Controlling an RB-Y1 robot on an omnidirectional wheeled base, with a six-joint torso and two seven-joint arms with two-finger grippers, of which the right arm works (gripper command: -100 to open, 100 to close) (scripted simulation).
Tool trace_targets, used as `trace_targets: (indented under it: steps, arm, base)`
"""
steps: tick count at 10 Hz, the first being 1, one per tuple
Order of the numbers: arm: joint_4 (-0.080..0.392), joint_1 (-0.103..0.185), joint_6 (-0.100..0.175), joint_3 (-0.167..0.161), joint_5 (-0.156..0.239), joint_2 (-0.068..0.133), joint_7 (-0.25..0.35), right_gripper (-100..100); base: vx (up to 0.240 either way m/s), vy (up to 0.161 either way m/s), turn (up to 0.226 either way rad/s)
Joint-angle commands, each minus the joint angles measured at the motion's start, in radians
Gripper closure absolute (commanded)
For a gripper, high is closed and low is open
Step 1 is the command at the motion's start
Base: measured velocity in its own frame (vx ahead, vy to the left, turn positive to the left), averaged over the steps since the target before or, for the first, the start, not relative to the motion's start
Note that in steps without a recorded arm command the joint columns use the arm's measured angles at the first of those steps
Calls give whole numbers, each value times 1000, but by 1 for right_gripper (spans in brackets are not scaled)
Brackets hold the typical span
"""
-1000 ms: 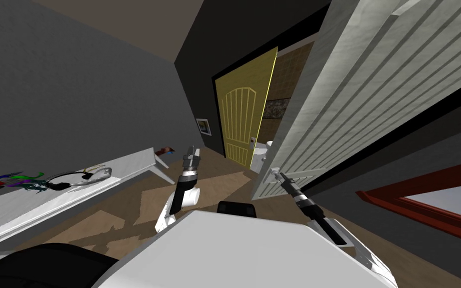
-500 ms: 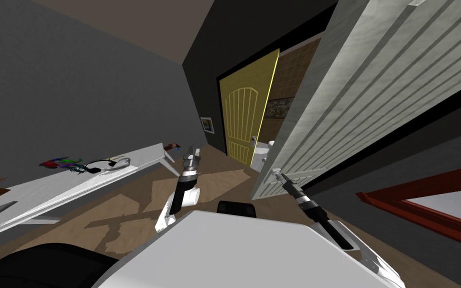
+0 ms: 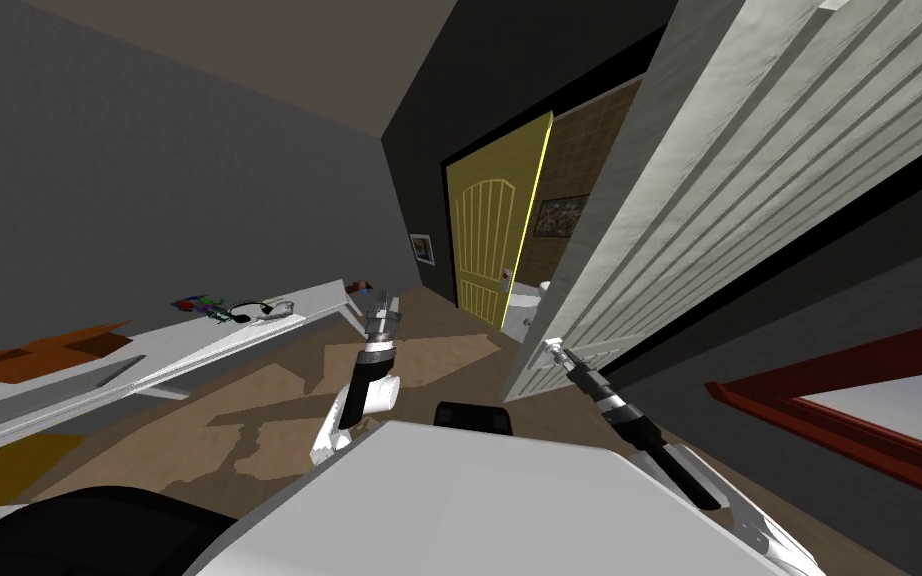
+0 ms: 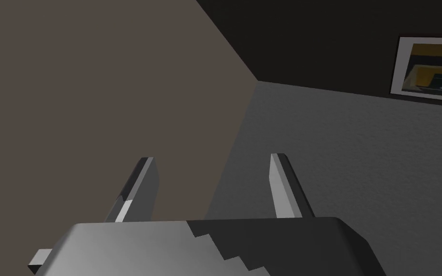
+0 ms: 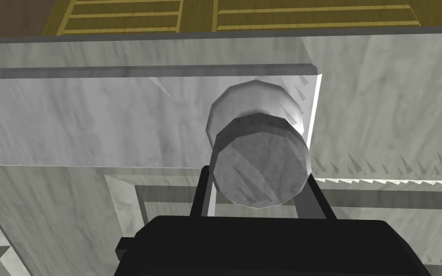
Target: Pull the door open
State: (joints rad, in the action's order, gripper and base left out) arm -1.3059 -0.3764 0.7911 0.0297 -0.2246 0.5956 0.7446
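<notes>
Table (image 3: 249,338): white, long, beside the grey wall.
On table: flat orange box (image 3: 39,355); multicoloured small items (image 3: 197,302); black-and-white looped item (image 3: 254,310).
Floor (image 3: 279,405): brown wood.

A yellow door (image 3: 484,240) stands ajar; a white table (image 3: 184,347) bears small items, perhaps headphones (image 3: 249,310).

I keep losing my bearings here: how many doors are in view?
2: a white door close by, its knob clamped in the right gripper; a yellow door, ajar, farther back. More may be hidden.
</notes>
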Motion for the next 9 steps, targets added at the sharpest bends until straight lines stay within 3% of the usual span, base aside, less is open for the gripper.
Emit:
trace_targets:
  steps: [1, 2, 3, 9]
  arm:
    - [1, -9, 24, -13, -6, 2, 7, 100]
    - [6, -9, 36, -14, -7, 8, 12, 100]
    - [3, -4, 18, -2, -3, 10, 8, 100]
    - [36, -4, 75, -12, -11, 30, 25, 100]
  base:
    - [-192, -100, 119]
    - [-197, -90, 82]
    - [-93, -53, 5]
    - [-161, -91, 128]
